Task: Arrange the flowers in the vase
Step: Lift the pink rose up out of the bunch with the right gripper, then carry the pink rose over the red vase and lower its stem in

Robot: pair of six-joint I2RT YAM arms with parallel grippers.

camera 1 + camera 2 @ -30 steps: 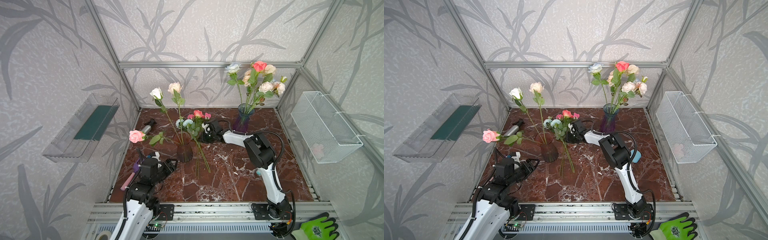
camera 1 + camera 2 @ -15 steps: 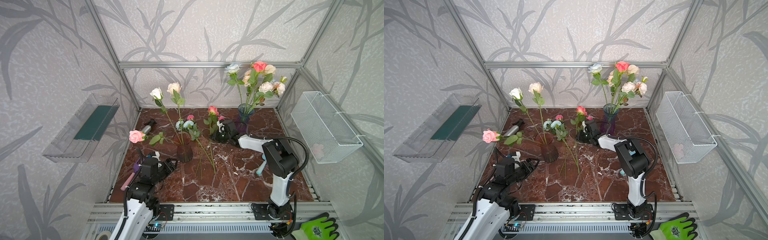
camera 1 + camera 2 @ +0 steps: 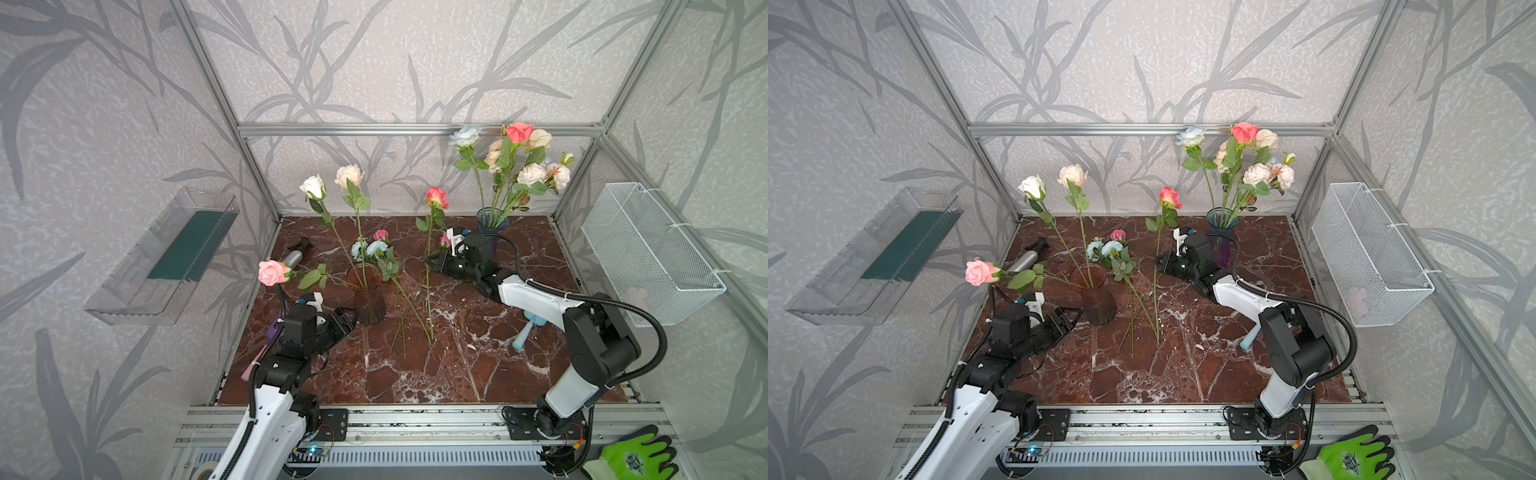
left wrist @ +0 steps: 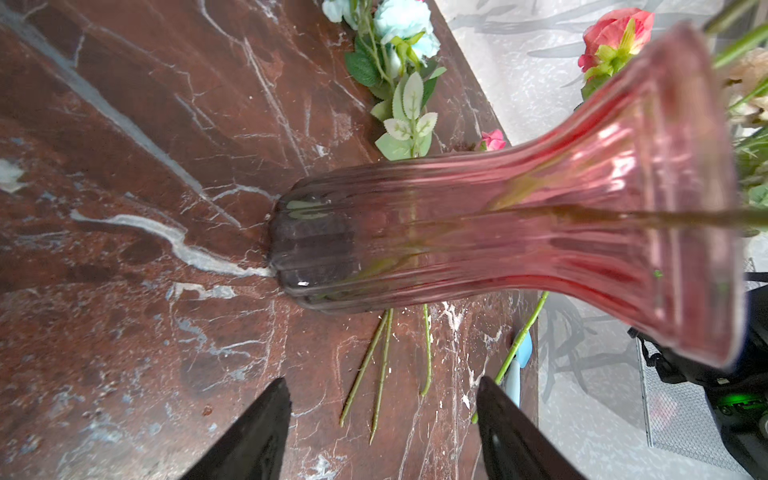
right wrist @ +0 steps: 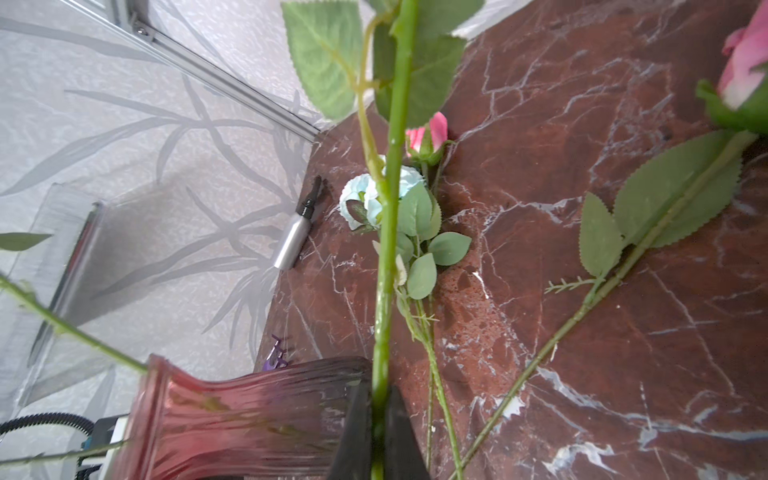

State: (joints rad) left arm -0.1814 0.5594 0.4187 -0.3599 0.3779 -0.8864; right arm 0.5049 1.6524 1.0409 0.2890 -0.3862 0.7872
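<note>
No readable text, numbers or brand names are showing anywhere. The green glove, lying past the table's front right corner, is carrying a dark round emblem, too small to read.

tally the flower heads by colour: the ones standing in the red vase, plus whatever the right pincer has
White rose, in red vase: 1
Cream rose, in red vase: 1
Pink rose, in red vase: 1
Coral rose, stem clamped in right pincer: 1
Total: 4
</note>
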